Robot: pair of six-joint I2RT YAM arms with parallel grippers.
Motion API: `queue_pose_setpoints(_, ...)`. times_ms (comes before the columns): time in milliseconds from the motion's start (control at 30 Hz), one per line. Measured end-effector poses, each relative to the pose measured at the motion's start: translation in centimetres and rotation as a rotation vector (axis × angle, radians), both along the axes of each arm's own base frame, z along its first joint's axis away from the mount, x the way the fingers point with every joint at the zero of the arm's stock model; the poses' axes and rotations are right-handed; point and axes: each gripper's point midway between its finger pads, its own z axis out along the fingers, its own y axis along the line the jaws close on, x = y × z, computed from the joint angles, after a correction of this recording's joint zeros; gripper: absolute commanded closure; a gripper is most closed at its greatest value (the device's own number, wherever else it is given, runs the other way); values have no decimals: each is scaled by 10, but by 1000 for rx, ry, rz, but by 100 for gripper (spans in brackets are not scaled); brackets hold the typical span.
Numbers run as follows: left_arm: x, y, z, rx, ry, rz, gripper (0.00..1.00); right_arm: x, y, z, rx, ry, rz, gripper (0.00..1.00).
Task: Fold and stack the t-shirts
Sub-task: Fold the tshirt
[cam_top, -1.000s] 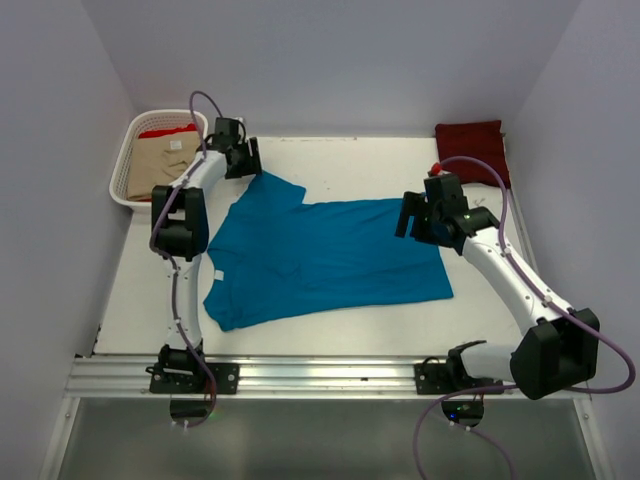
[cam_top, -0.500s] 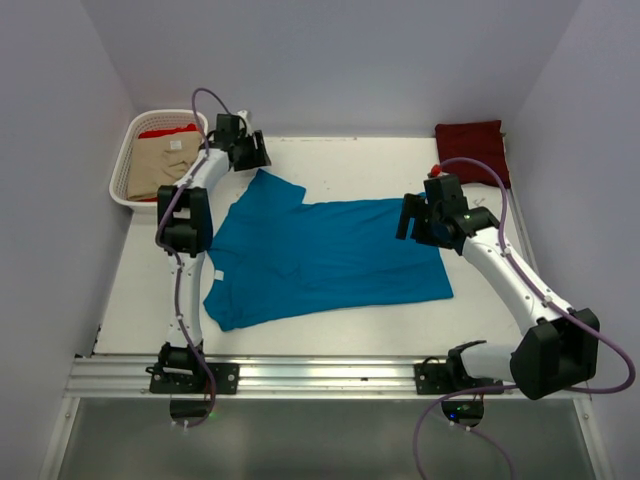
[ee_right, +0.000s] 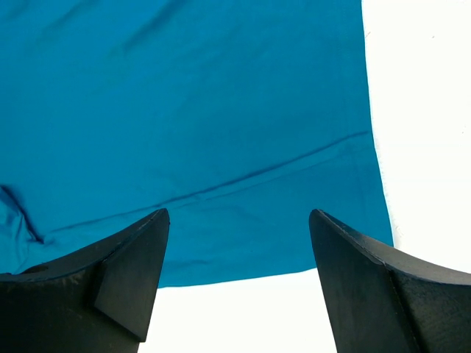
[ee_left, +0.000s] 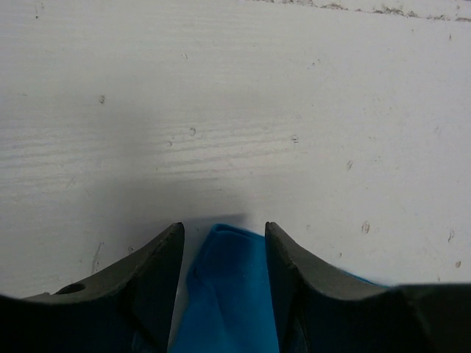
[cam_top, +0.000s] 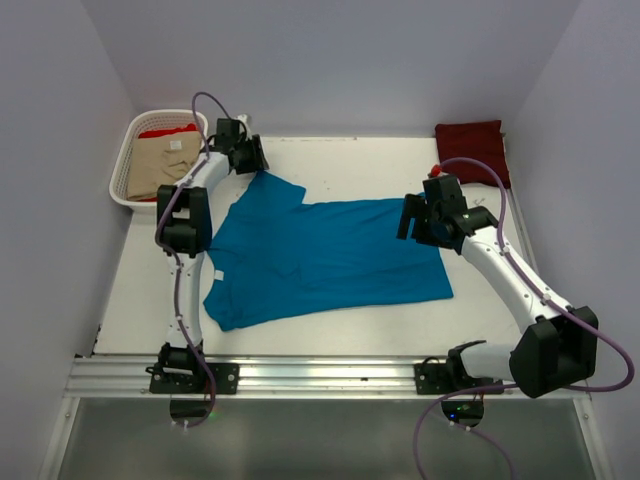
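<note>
teal-blue t-shirt [cam_top: 320, 255] lies spread flat across the middle of the worktop [cam_top: 350, 160]. its hem is toward the right edge and its neck toward the left edge. one sleeve reaches toward the far left corner, the other toward the near edge.

left hand [ee_left: 221, 229] is over the tip of the far sleeve. its jaws are partly apart with the cloth tip lying between them. a strip of bare worktop shows beside the cloth on one side, and no grip on the cloth is seen.

right hand [ee_right: 239, 213] hangs over the far end of the hem, near the right edge, jaws spread wide and holding nothing. its fingers do not touch the cloth.

white slotted basket [cam_top: 122, 160] stands at the far left corner. a beige t-shirt [cam_top: 160, 165] lies in it, with a bright red t-shirt [cam_top: 166, 130] behind that.

dark maroon t-shirt [cam_top: 472, 148] lies folded at the far right corner, well apart from the teal-blue one.
</note>
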Motion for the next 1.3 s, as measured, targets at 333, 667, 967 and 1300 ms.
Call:
queue_pose_setpoints(333, -12, 4, -3, 14, 21, 12, 64, -1, -5, -6, -7, 10, -19, 22)
queue_pose_setpoints(667, -11, 5, -8, -20, 9, 2, 100, 2, -26, -7, -42, 1, -118, 42)
queue_pose_setpoints(967, -17, 6, -6, -53, -5, 5, 100, 20, -61, -25, -143, 34, -254, 23)
queue_pose_setpoints(1300, -47, 9, 3, -48, 53, 19, 100, 102, -100, -63, -130, 95, -387, 12)
